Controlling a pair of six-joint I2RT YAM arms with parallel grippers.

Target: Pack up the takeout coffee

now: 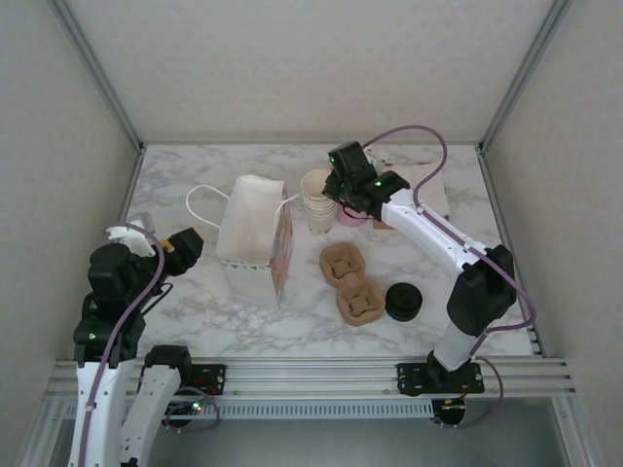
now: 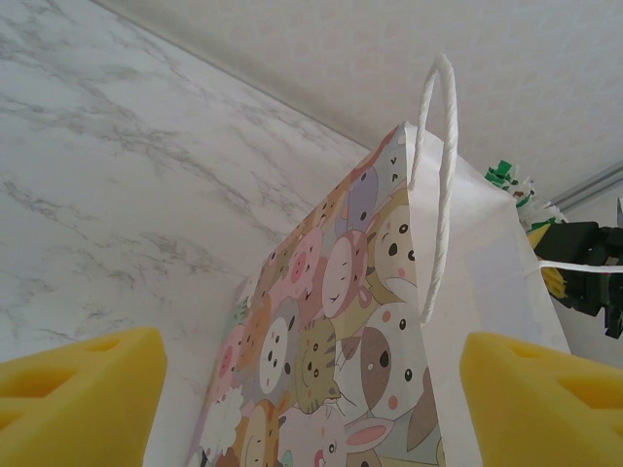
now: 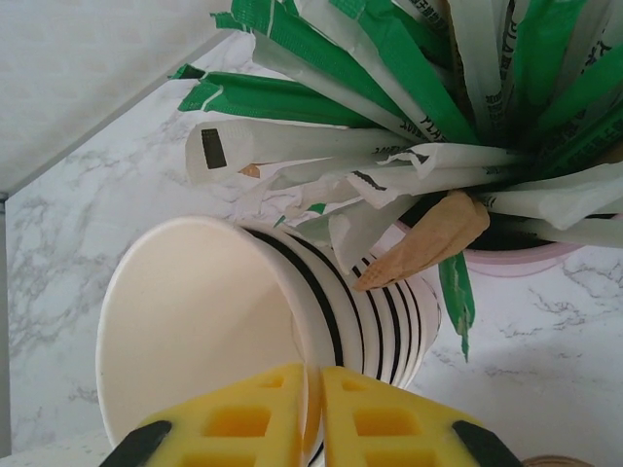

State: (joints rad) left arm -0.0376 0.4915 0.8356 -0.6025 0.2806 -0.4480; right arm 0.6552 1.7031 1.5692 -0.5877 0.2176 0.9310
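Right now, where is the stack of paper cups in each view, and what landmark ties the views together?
Top external: paper cup stack, centre-back, just right of the printed bag.
Left wrist: the printed bag stands between camera and stack.
Right wrist: paper cup stack lower left, open mouth toward the camera.
Shared landmark: pink holder of green-wrapped packets, beside the stack.

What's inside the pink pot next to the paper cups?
Lots of long green-and-white wrapped sticks and one brown paper packet poke out of the pink pot. They cover its inside, so the bottom is hidden.
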